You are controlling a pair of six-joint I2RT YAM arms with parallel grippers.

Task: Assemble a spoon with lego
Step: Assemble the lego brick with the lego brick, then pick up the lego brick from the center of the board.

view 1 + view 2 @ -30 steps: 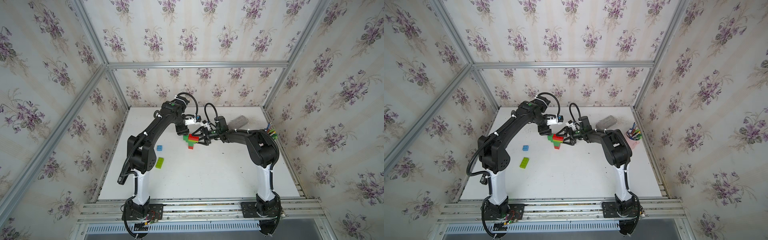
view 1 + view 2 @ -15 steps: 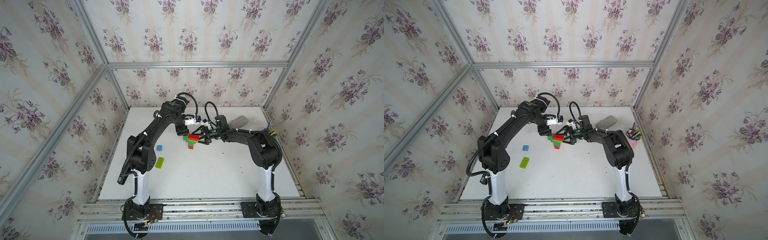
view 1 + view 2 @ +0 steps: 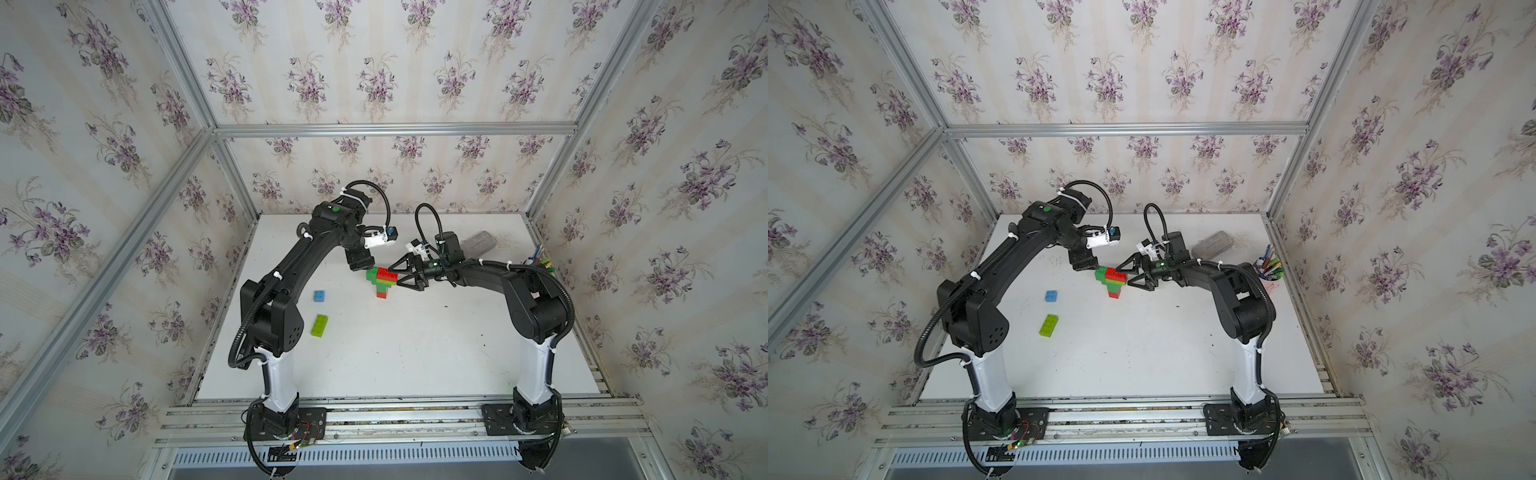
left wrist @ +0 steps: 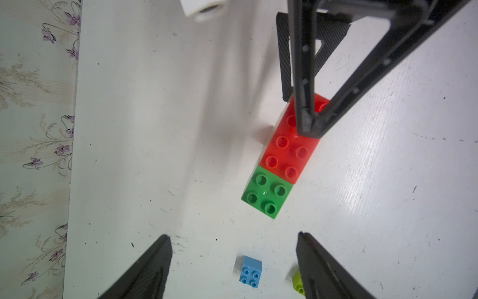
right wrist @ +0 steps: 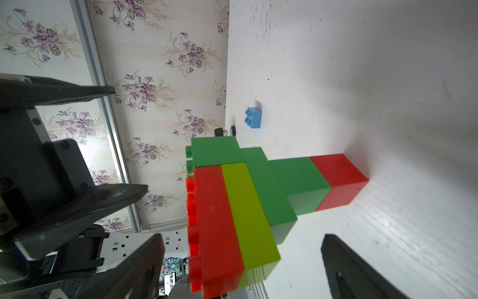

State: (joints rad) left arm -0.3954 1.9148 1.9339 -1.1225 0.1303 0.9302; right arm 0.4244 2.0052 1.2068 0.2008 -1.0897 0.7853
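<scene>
Colour findings. The spoon (image 3: 381, 281) reads, from the base upward: red, green, a wider green, lime, then red beside green on the studded top. The loose blue brick (image 3: 319, 296) is plain light blue. The loose lime brick (image 3: 319, 325) is plain yellow-green. The table (image 3: 415, 353) is white with dark specks and scuffs. The wallpaper (image 3: 374, 75) is cream, faintly striped, with purple flower sprays and grey-green leaves. The frame (image 3: 395, 129) is bare silver metal. The block (image 3: 478, 241) is grey. The cup (image 3: 1271, 283) is pink, with pens of mixed colours. My left gripper (image 4: 232, 236) and right gripper (image 5: 242, 236) have black fingers. My arms (image 3: 536, 307) are black, with white lower segments.
</scene>
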